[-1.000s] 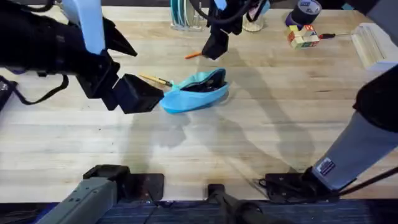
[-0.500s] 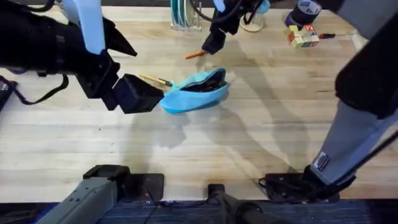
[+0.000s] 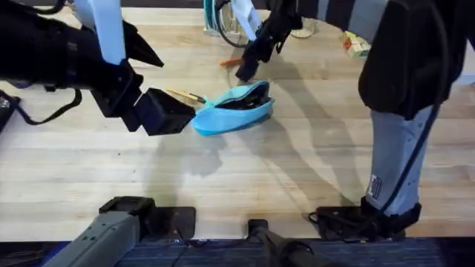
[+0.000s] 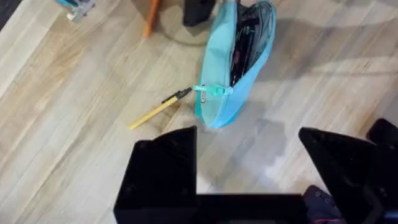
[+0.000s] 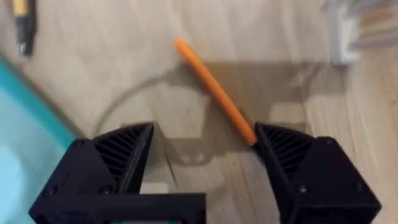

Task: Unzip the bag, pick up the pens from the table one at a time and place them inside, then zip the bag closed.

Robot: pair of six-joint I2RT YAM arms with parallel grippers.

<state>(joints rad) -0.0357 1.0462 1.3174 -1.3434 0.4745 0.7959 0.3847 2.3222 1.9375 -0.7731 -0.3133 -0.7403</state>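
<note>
The bag [image 3: 236, 108] lies unzipped on the table [image 3: 297, 170], its dark lining showing, so opening is done; both pens are still outside and zipping remains. The right gripper [image 5: 205, 168], fingers spread and empty, hangs over the orange pen [image 5: 214, 90], which runs slantwise between its fingers, ending against one of them. The yellow pen [image 4: 158, 109] lies just ahead of the spread, empty left gripper [image 4: 249, 174], beside the bag's zip end.
</note>
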